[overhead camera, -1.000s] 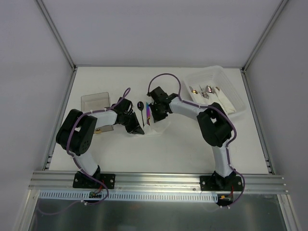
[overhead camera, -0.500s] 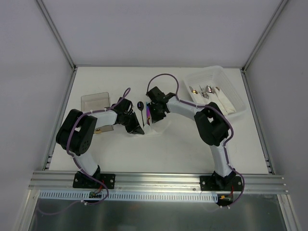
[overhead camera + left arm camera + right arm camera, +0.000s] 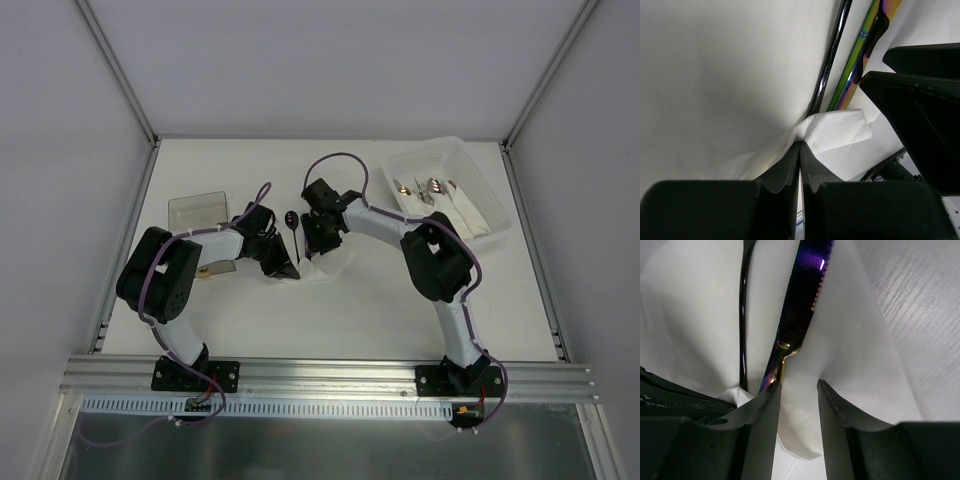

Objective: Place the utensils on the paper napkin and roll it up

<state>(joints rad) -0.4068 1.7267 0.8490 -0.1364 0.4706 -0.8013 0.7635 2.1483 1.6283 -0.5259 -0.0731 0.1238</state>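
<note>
The white paper napkin lies at mid-table between both grippers. The black spoon's bowl sticks out past its far edge. The iridescent piece lies beside the spoon's thin dark handle on the napkin. My left gripper is shut on the napkin's near edge, lifting a fold toward the handles. My right gripper is open, with its fingertips down on the napkin and its left finger against the iridescent handle.
A clear plastic box stands at the left. A white tray at the back right holds silver cutlery and folded napkins. A small gold-toned item lies by the left arm.
My right gripper has shifted slightly left and farther back over the napkin and now covers the iridescent piece in the top view. The left gripper has not moved.
</note>
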